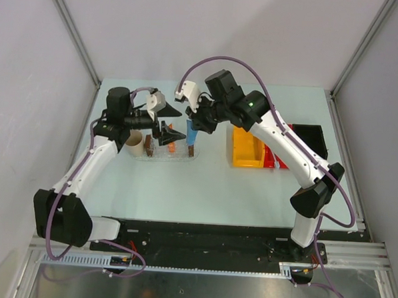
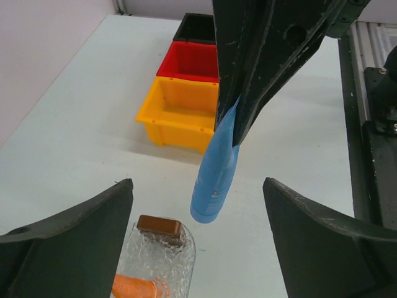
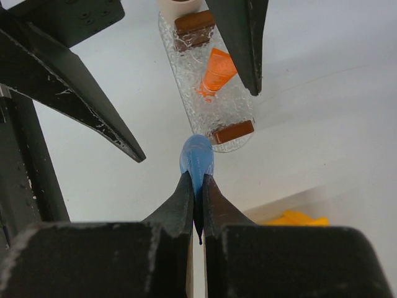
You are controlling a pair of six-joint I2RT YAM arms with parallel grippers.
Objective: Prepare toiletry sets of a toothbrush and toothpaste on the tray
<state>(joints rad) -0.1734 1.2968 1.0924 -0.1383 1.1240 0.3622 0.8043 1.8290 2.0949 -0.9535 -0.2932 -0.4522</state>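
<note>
The clear tray [image 3: 231, 110] has a brown block at each end, and the orange toothpaste [image 3: 217, 70] lies in it. My right gripper [image 3: 197, 177] is shut on the flat end of the blue toothpaste [image 3: 197, 156]. That tube hangs cap down high above the tray's right end. My left gripper [image 2: 197, 186] is open over the tray, its fingers [image 2: 80, 230] wide on either side of the hanging tube without touching it. From above, both grippers meet at the tray's right end [image 1: 185, 153]. The toothbrush is out of view.
A beige cup [image 1: 132, 142] stands at the tray's left end. A yellow bin [image 1: 247, 150], a red bin [image 2: 195, 61] and a black bin [image 1: 311, 137] sit in a row to the right of the tray.
</note>
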